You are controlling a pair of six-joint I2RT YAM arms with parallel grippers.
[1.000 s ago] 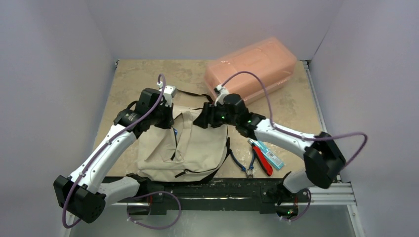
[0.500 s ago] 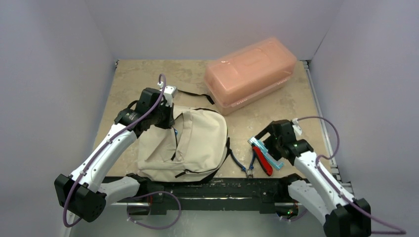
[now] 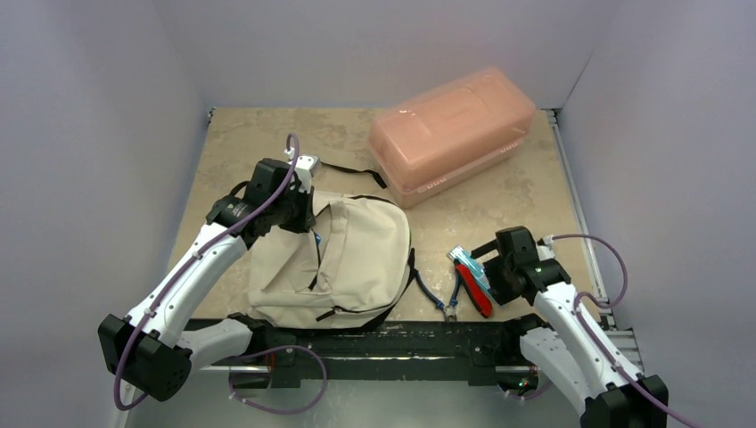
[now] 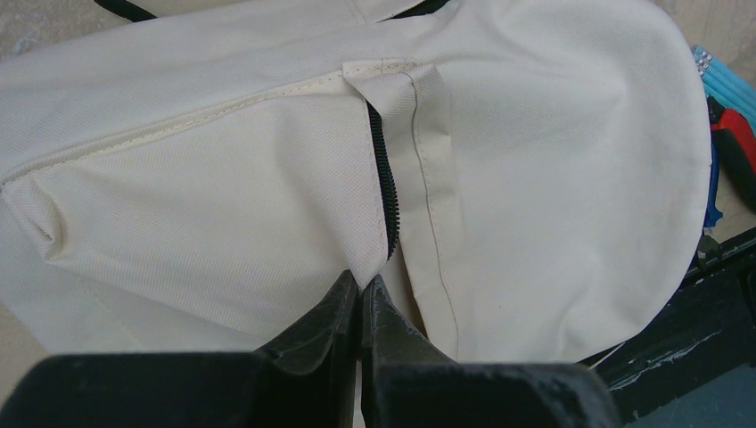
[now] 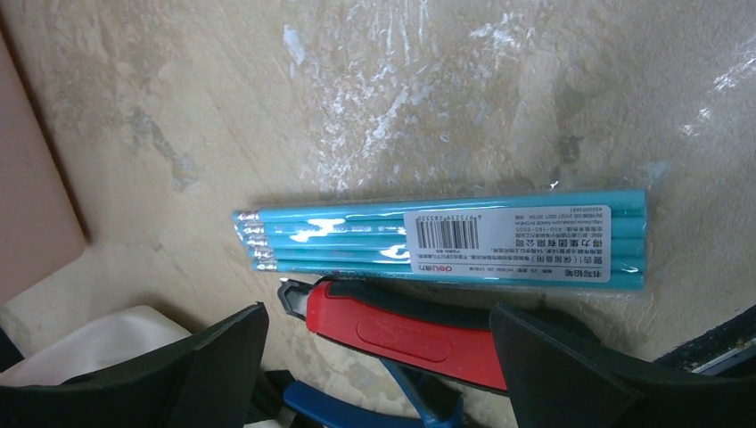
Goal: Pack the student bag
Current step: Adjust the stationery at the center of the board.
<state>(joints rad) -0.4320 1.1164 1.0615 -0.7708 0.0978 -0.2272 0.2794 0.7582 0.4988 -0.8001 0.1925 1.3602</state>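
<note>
Okay, the student bag (image 3: pixel 343 259) lies flat on the worktop (image 3: pixel 258 143) by the near edge, left of the middle, with its black zip line running down the front. It is in the same spot and shape as a second ago.

The left hand (image 4: pixel 359 299) is unchanged. Its fingers are pressed together and pinch a fold of the cream bag fabric right beside the zip, at the bag's upper left part, lifting it slightly.

The big change is the right arm. A second ago it reached across to the top of the bag, just in front of the pink box (image 3: pixel 455 125). Half a second ago it had swung back toward the right edge. Now it sits lower and nearer the near edge.

The right hand (image 5: pixel 374 334) hangs over the pack of blue pencils (image 5: pixel 446 241) and the red utility knife (image 5: pixel 401 334). Its fingers are wide apart with nothing between them, and I can't tell whether they touch either item. They were visibly less spread before.

The pencils and knife lie side by side, touching, near the near edge and right of the bag. The blue-handled pliers (image 3: pixel 437 299) lie just beside the knife, between it and the bag. None of these three have moved. The pink box stays toward the far right corner, with its lid on.
</note>
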